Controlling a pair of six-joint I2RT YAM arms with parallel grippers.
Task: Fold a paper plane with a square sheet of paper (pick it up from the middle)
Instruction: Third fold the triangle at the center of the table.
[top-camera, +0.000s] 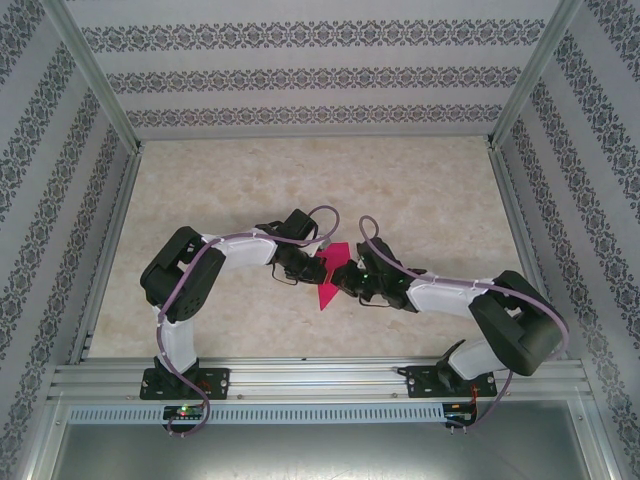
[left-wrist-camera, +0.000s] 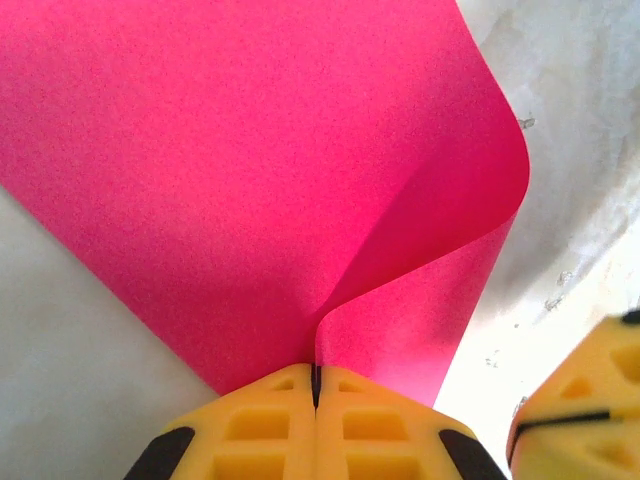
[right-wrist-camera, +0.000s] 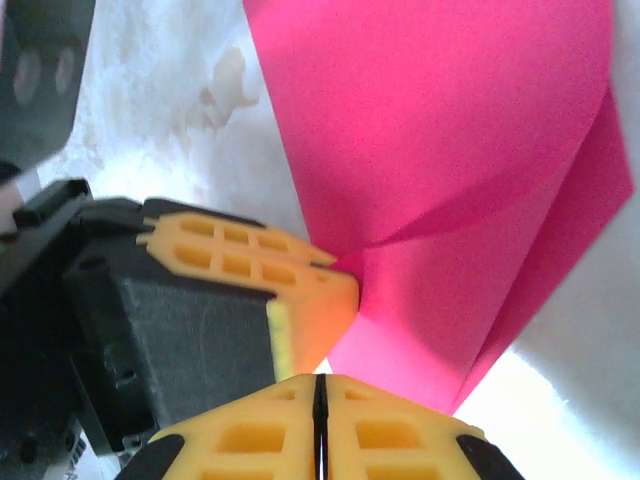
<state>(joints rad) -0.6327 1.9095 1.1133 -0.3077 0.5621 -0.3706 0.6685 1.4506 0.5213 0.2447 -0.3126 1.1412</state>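
Observation:
The square sheet of paper, magenta-pink, lies at mid-table between the two arms. My left gripper is shut on its left edge. In the left wrist view the sheet runs into the slit of the closed yellow jaws and bends up in a soft curl on the right. My right gripper is shut just beside the sheet. Its closed tips hold nothing, and the left gripper's fingers pinch the paper in front of them. The paper plane is not made yet.
The beige marbled tabletop is boxed in by patterned walls and aluminium posts. A metal rail runs along the near edge, where both arm bases are bolted. The right gripper sits close to the sheet's right edge.

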